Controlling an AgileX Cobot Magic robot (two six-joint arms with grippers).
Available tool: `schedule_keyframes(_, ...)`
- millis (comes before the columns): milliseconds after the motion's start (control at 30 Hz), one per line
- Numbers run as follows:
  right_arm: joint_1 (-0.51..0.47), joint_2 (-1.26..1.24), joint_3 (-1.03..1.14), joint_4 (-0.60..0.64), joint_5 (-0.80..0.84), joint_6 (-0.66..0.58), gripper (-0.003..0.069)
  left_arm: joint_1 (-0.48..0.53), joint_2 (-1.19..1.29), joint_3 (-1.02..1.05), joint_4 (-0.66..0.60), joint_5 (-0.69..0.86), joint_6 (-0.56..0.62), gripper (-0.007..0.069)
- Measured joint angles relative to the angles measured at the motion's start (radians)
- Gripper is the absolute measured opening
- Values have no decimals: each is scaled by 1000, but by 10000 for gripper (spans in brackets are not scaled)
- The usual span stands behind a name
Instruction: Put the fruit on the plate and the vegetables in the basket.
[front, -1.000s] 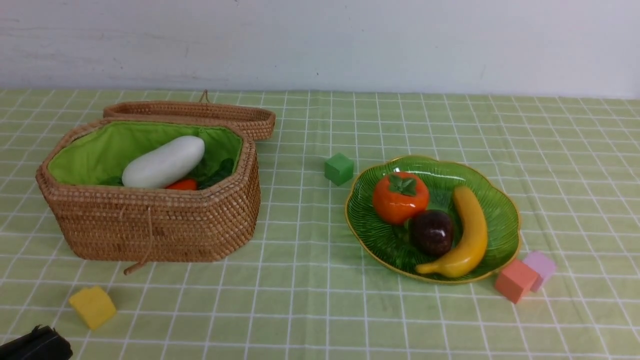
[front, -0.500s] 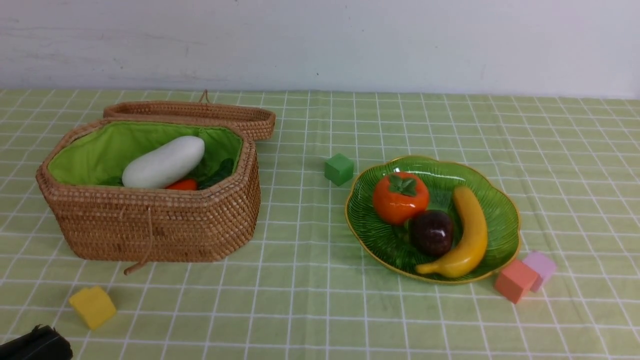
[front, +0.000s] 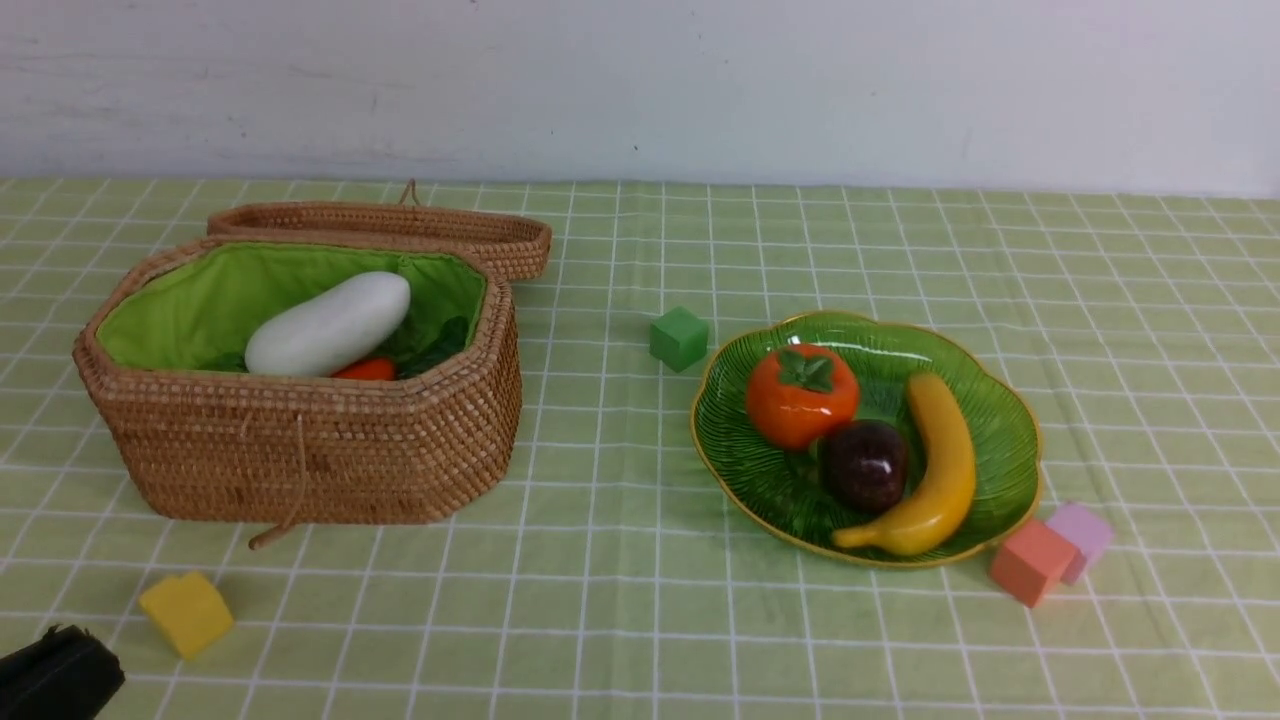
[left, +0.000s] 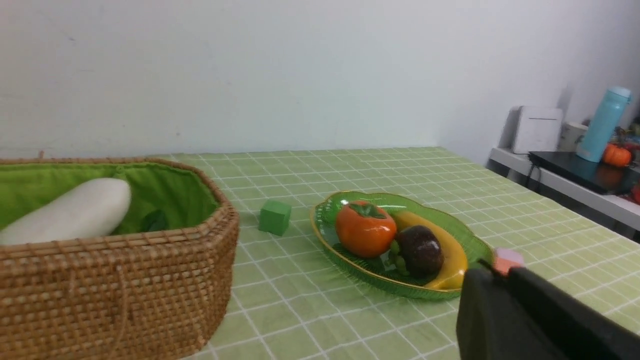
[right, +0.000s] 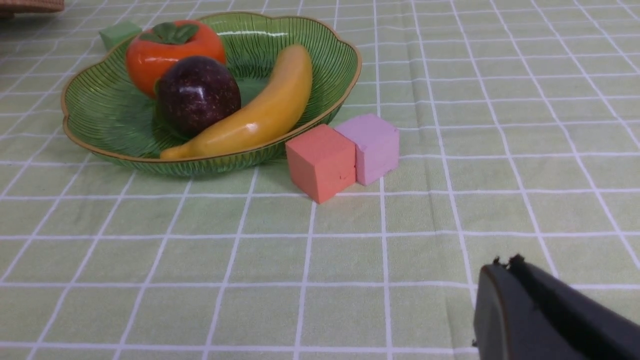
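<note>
In the basket (front: 300, 440) on the left, the radish (front: 328, 324) hides most of the carrot (front: 366, 370); no eggplant can be made out. Banana (front: 940, 470), persimmon (front: 800, 395) and mangosteen (front: 864, 465) lie on the plate (front: 1005, 420), right. Both pincers are shut and empty: left pincer (left: 492, 272), right pincer (right: 505, 270). An orange cube (front: 1030, 560) touches the plate's near-right rim.

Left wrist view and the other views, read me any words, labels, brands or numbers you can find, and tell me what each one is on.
No readable text in any view.
Blue bottle, white box and mug on the side shelf: too small and blurred to show any print.
Basket, plate, toy fruit and foam cubes: no markings.
</note>
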Motion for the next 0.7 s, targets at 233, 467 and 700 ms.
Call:
schedule_keyframes(233,0,0,0,0,0,0,5,361,-54,133,-104,-36,60,-13)
schedule_keyframes(467,0,0,0,1,1,0,13,524,-62,226,-161,90,66,-13)
schedule_keyframes(700,0,0,0,1,1,0,20,529,-62,229,-166,192,66,-13)
